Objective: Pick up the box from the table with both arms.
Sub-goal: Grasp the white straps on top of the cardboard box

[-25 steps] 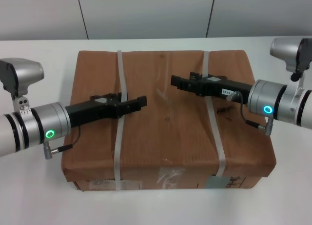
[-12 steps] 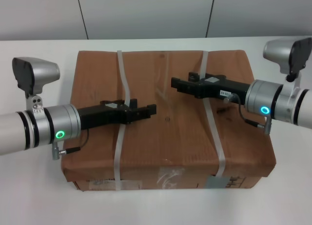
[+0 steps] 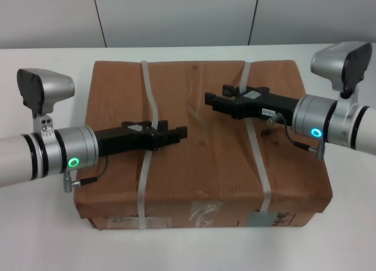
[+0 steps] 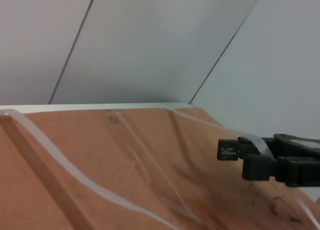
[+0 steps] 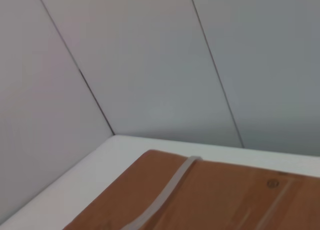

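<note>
The box, brown cardboard with two whitish straps, lies on the white table. My left gripper reaches in low over the box top from the left. The left strap crosses it and bends toward it there. From the right, my right gripper stretches over the top where the right strap runs. The left wrist view shows the box top and, farther off, the right gripper with a strap over it. The right wrist view shows a box corner and a strap.
Grey wall panels rise behind the table's far edge. White tabletop shows on both sides of the box and behind it. The box's front face carries a label and print. Both silver wrists hang beside the box's left and right edges.
My left gripper has slid right and slightly nearer across the box top, and the left strap now bends with it. The right arm has shifted slightly left and turned a little.
</note>
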`<state>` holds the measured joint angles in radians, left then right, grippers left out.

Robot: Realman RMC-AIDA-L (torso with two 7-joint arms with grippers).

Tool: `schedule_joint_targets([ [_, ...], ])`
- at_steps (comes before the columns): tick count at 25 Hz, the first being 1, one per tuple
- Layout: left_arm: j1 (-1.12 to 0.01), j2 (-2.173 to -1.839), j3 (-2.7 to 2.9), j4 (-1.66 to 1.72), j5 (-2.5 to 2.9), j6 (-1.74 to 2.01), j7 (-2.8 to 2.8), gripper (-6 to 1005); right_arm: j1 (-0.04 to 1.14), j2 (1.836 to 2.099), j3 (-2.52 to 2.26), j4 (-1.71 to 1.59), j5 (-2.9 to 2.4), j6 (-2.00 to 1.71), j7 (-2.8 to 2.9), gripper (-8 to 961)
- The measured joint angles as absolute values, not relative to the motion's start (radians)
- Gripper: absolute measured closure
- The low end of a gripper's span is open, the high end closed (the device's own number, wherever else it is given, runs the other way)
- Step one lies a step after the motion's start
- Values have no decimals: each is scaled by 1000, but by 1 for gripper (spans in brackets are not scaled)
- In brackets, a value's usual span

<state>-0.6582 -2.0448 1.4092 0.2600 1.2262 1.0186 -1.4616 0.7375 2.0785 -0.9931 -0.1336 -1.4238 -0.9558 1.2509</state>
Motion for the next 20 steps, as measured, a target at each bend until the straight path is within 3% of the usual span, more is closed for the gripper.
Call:
schedule_joint_targets([
  [11,-647,-2045,1400,266,1226,1015,-1438,528,727,2078,-992,-100,-1348,-959,1174,433],
  [16,-647,-2046,1400,266,1226,1015,-1438,754,727,2078,-992,-100,-1347,-961,1173,495],
  [20,-647,-2046,1400,267,1226,1015,-1433,877,727,2078,-992,-100,-1347,-962,1173,532],
])
